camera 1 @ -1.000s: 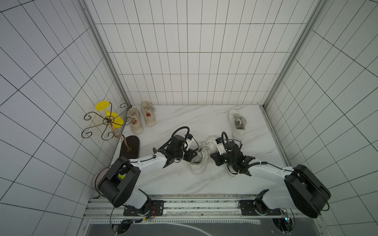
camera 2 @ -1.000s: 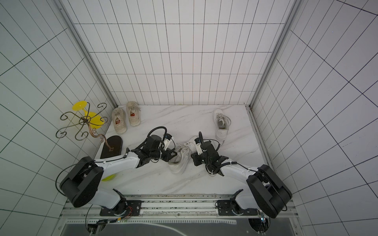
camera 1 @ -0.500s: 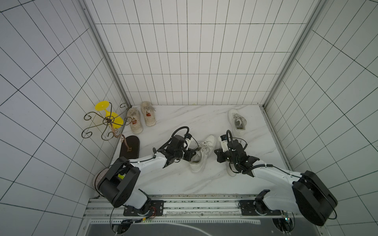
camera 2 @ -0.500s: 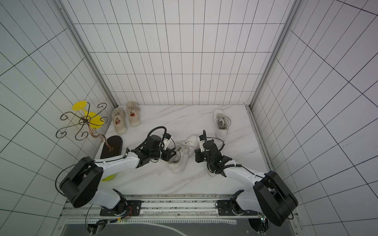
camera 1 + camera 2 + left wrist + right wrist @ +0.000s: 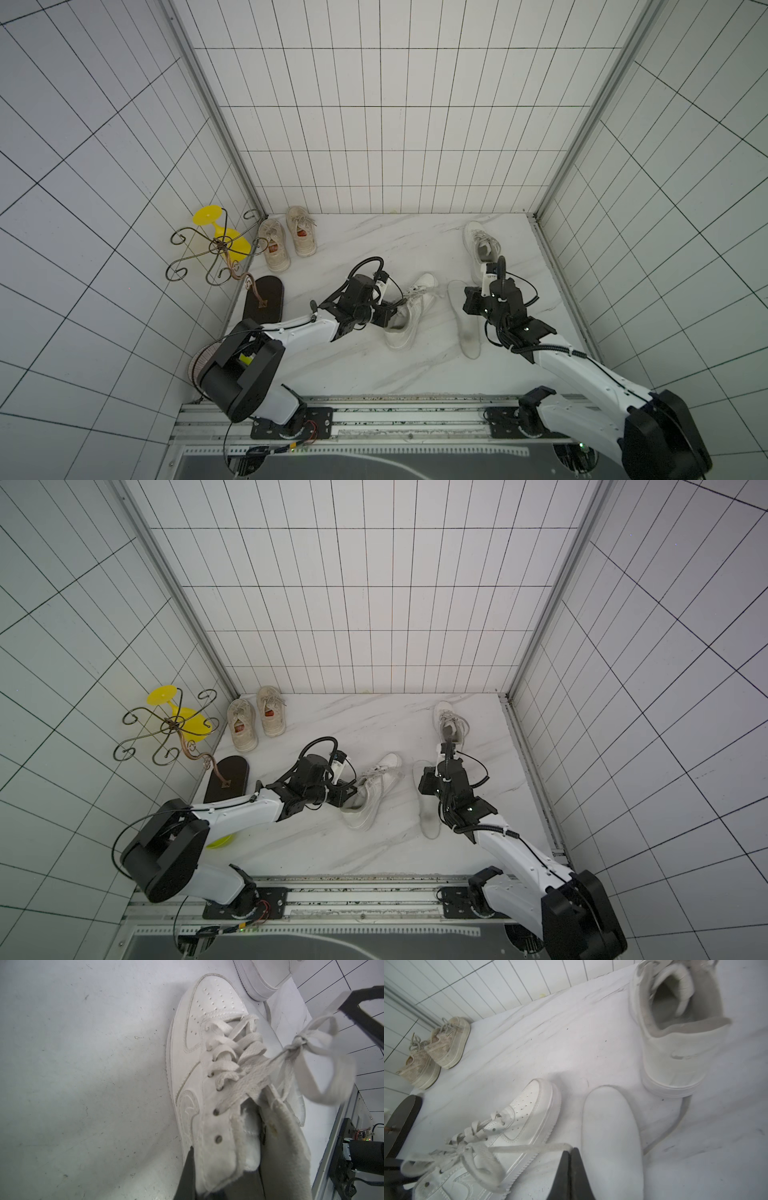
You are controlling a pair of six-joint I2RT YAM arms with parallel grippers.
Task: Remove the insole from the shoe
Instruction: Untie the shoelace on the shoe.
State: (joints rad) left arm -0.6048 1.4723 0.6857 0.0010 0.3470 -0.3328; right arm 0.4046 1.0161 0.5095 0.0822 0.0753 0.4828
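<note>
The flat white foam insole [image 5: 610, 1136] is lying outside the shoe on the white marble-patterned tabletop [image 5: 374, 249]. It is sitting just beside the right pincer [image 5: 570, 1152], on the side turned away from the white leather lace-up shoe [image 5: 517, 1122]. Its long axis is running nearly parallel to that pincer's fingers. One rounded end is reaching out ahead of the tips, and the rest is passing back alongside the wrist. The right arm is much the nearer. The left pincer [image 5: 226, 1157] is working at the far side of the shoe, well apart from the insole, with the shoe between them.

The right pincer's fingers are pressed together, with nothing of the insole between them. The end of a flat white lace [image 5: 529, 1148] is reaching right up to their tips; I cannot tell whether it is nipped there. The left pincer is pinching the shoe's padded collar wall, one finger outside and one inside the opening.

The insole is looking thin, plain and smooth, lying flat with no curl. A strip of bare tabletop is separating it from the shoe's sole. By my judgement the removal is looking complete, and the coming move is turning on backing away without dragging the lace or the shoe over the insole.
</note>
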